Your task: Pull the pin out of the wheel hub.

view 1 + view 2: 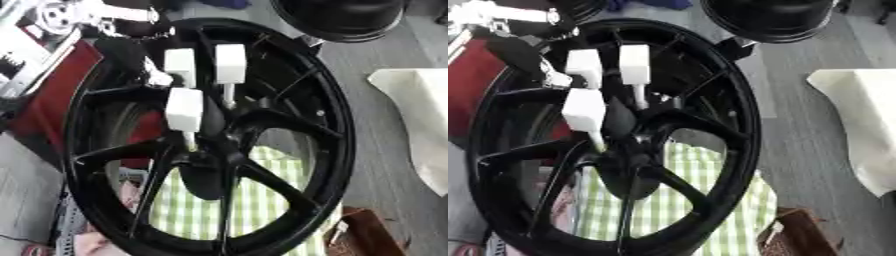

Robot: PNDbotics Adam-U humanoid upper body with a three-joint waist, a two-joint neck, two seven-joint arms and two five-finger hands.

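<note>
Standing upright with three white-capped pins (185, 111) in black wheel hub (210, 150); left hand (131, 55) nearing, finger state indiscernible.

Bright, even light, but all is soft and blurry (the silver arm parts glare most).

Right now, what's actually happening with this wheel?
A black wheel lies face up over a green checked cloth. Three pins with white block handles sit in its hub: two upper ones and a lower one. The robot's left hand, black with silver parts, reaches in from the upper left beside the upper-left pin; whether it grips the pin is unclear. The right hand is not in view.
</note>
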